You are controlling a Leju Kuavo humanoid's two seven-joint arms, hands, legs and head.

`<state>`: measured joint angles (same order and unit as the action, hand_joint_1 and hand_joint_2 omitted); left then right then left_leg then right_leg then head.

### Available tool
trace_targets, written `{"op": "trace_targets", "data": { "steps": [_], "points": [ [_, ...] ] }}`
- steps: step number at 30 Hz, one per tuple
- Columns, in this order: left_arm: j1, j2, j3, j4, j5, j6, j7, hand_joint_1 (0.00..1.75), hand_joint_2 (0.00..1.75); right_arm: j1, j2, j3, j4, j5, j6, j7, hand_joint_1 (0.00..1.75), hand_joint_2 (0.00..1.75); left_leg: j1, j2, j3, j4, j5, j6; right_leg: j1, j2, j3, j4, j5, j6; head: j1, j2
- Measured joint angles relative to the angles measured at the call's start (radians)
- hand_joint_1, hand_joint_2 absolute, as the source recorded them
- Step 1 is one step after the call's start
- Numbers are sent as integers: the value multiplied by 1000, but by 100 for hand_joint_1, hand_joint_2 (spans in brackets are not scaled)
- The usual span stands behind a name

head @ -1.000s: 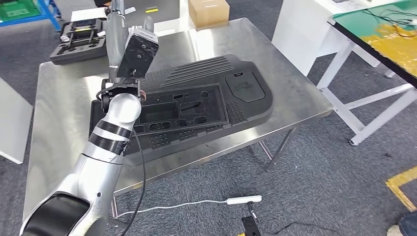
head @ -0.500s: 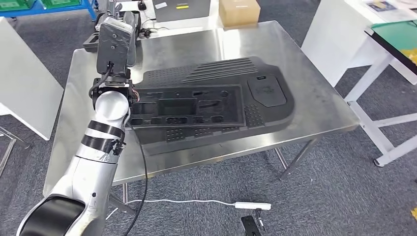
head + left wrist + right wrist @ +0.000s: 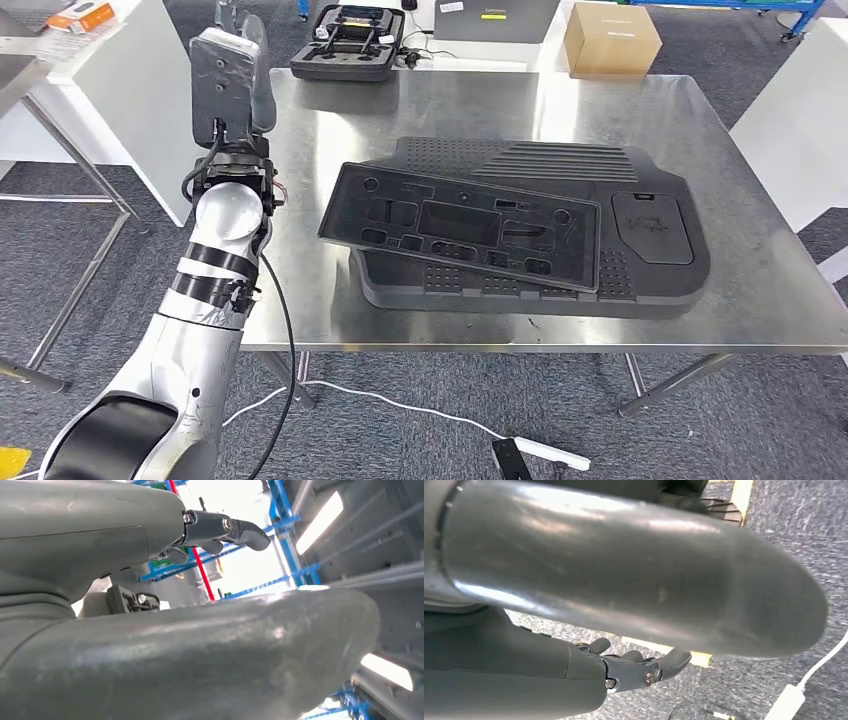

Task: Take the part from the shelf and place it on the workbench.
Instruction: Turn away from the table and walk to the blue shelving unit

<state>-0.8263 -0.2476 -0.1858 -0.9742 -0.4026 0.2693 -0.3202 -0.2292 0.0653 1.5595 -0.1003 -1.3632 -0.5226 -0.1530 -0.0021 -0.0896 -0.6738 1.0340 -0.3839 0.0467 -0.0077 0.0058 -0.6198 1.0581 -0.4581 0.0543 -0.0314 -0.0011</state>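
Steel workbench carries the black part; both hands' fingers spread, holding nothing.

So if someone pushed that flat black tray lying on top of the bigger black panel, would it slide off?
Probably it would slide: the tray rests loosely and askew on the panel, one corner overhanging. It looks like stiff moulded plastic, likely light for its size.

Black ribbed, dotted part on shiny steel workbench; silver, black-banded left arm; tan box.
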Motion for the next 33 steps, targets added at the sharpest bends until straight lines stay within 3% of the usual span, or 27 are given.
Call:
{"op": "trace_targets", "data": {
  "steps": [2,5,16,27,33],
  "points": [
    [-1,0,2,2,23,-17,4,0,0,-1,0,0,0,-9,0,4,0,0,-5,-4,-2,2,-1,1,0,4,21,-46,18,-5,-1,0],
    [-1,0,2,9,45,-35,6,0,0,0,1,0,0,-14,0,12,0,0,-5,4,0,0,-1,6,2,8,22,-47,23,-7,-1,0],
    [-1,0,2,25,96,-48,8,0,0,2,0,0,0,-25,-3,15,0,0,-2,12,2,-6,3,-7,4,14,18,-46,25,-14,-1,0],
    [11,-8,6,30,118,-10,-21,0,0,1,1,0,0,-28,-9,17,0,0,-11,11,-1,-3,1,-4,-5,14,18,-48,26,-12,-1,0],
    [21,-8,9,30,112,25,-43,0,0,1,3,0,0,-29,-9,19,0,0,-15,13,0,-4,5,9,-10,15,19,-47,29,-1,-1,0]
  ]
}}
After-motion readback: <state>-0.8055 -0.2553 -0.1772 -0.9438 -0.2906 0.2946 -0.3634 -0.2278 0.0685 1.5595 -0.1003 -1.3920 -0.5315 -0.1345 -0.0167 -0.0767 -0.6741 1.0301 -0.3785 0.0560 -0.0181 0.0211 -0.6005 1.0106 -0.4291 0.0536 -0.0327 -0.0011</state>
